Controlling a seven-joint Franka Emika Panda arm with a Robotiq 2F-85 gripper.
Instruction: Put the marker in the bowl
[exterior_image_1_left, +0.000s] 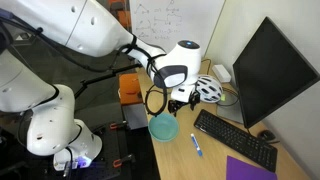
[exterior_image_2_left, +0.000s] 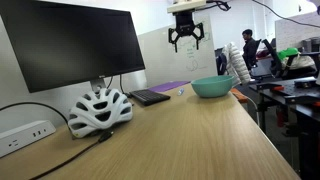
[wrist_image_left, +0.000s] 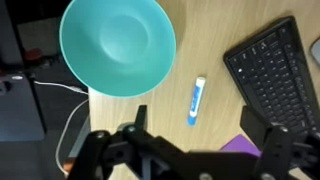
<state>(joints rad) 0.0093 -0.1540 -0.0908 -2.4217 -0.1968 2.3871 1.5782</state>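
The blue marker with a lighter end lies flat on the wooden table between the teal bowl and the black keyboard. It also shows in an exterior view, beside the bowl. In the other exterior view the bowl stands near the table's far end and the marker is a small blue speck. My gripper is open and empty, high above the table over the marker; it shows in both exterior views.
A white and black bicycle helmet lies near the monitor. A purple pad lies at the keyboard's near end. The table's edge runs beside the bowl. A power strip and cables lie by the helmet.
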